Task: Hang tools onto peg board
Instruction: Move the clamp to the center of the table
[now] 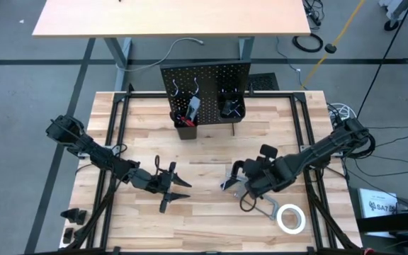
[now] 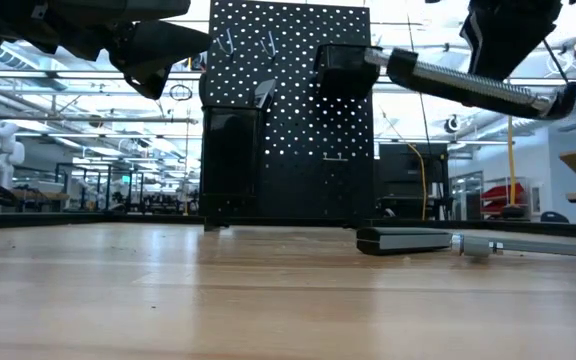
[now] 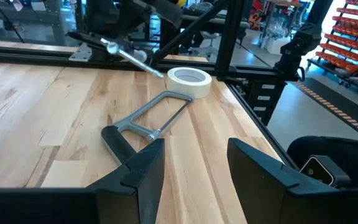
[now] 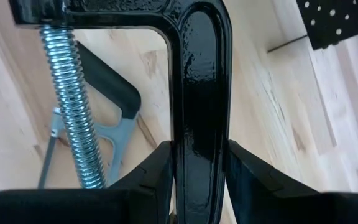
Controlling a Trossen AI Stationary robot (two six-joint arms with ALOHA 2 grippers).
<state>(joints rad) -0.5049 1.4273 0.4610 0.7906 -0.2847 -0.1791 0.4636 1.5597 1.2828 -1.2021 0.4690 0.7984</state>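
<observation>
My right gripper (image 1: pixel 245 177) is shut on a black C-clamp (image 2: pixel 448 85) with a silver screw (image 4: pixel 73 93), held above the table right of the middle. My left gripper (image 1: pixel 170 185) is open and empty, left of the middle; its fingers (image 3: pixel 145 171) point at a grey bar tool with a black handle (image 3: pixel 148 121), which lies flat on the table. A white tape roll (image 1: pixel 291 218) lies flat near the right front corner. The black peg board (image 1: pixel 205 88) stands upright at the far middle, with red-handled tools in its left bin (image 1: pixel 185 120). My right gripper pinches the C-clamp's black frame bar (image 4: pixel 199 143) between its two fingers. The bar runs on past the fingertips, along the fingers. The arm comes from the table's right side. The clamp is lifted clear of the table, its screw (image 2: pixel 468 88) nearly level.
The grey bar tool (image 1: pixel 257 202) lies right under and in front of my right gripper. The peg board has silver hooks (image 1: pixel 179 88) on its upper left and a second bin (image 1: pixel 231 108) on the right. Black frame rails run along the table's sides.
</observation>
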